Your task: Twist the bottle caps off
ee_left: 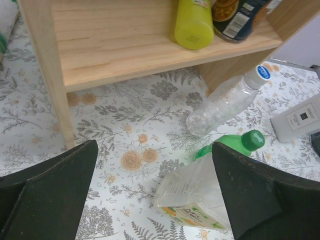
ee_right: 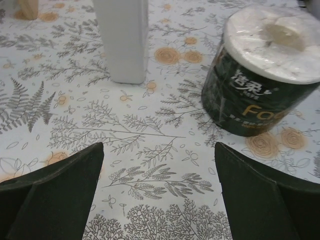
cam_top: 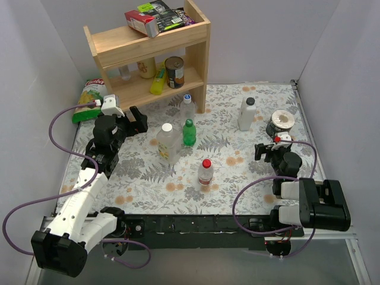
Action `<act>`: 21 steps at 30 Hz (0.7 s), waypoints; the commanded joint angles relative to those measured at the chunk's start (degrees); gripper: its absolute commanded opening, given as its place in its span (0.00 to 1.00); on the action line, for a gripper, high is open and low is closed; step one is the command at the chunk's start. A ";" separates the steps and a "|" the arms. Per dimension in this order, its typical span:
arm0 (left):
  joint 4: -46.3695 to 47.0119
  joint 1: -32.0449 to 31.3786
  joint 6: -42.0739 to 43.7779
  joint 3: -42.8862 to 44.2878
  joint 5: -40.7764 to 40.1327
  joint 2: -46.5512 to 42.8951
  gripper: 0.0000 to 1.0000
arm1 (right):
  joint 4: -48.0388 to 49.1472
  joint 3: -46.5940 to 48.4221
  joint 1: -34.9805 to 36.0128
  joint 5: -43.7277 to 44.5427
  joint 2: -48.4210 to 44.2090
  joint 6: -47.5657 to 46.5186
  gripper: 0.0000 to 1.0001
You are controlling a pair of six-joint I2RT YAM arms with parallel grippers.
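Four bottles stand upright mid-table. The large clear bottle point(cam_top: 167, 144) has a white cap point(cam_top: 167, 127). The small green bottle point(cam_top: 189, 134) has a green cap point(cam_top: 189, 123). The slim clear bottle point(cam_top: 187, 108) has a blue cap point(cam_top: 187, 97). The red-labelled bottle point(cam_top: 205, 173) has a red cap point(cam_top: 206, 163). My left gripper point(cam_top: 139, 119) is open and empty, left of the group. Its wrist view shows the large bottle point(ee_left: 200, 192), green cap point(ee_left: 252, 139) and blue cap point(ee_left: 263, 72) ahead to the right. My right gripper point(cam_top: 265, 151) is open and empty, right of the red-capped bottle.
A wooden shelf point(cam_top: 148, 41) with jars and boxes stands at the back. An opaque white bottle point(cam_top: 246, 114) with a dark cap and a paper roll point(cam_top: 280, 123) stand at the right; both show in the right wrist view point(ee_right: 122, 40) point(ee_right: 265, 70). A snack bag point(cam_top: 89, 98) lies far left.
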 commanded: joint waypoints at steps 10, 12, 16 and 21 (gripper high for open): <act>4.10 -2.32 2.44 4.06 0.18 1.28 0.98 | -33.66 14.03 0.15 7.31 -32.97 16.85 0.98; 5.15 -2.67 2.44 3.45 0.18 1.28 0.98 | -37.34 17.62 0.15 -0.71 -34.22 19.96 0.98; 6.29 -3.46 2.88 1.34 0.80 0.49 0.98 | -51.99 28.43 3.04 -7.89 -29.84 18.91 0.96; 6.65 -4.08 3.23 -0.51 0.62 -0.21 0.98 | -72.19 40.37 20.61 4.82 -25.36 13.80 0.95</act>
